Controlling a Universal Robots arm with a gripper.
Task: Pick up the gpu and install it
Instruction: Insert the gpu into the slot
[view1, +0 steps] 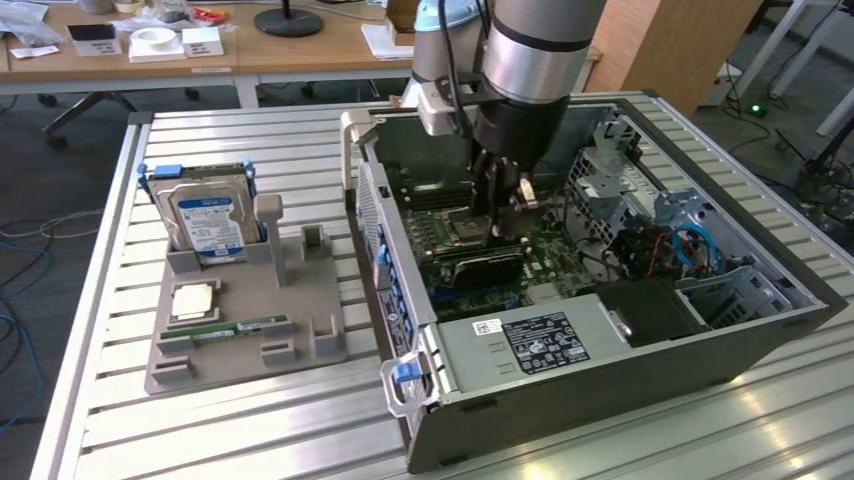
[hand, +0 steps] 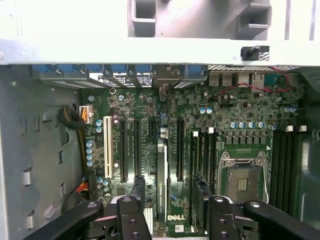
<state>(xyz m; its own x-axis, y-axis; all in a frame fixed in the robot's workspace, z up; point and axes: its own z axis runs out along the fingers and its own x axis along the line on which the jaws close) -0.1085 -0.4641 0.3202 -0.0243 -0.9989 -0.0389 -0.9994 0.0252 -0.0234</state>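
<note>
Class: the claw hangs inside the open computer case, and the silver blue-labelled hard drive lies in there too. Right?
Wrong about the drive. The claw is inside the open grey computer case, but the silver hard drive with a blue label stands outside it, upright in the grey plastic holder, as the exterior view shows.

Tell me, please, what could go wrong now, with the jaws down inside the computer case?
1. The gpu stands on edge on the motherboard, between the open jaws. If it is not fully seated in its slot, it may tilt or stay loose.
2. The jaws are close on both sides of it, so a sideways move could knock the card.
3. The CPU socket lies near one side of the jaws, and a touch might damage it.
</note>
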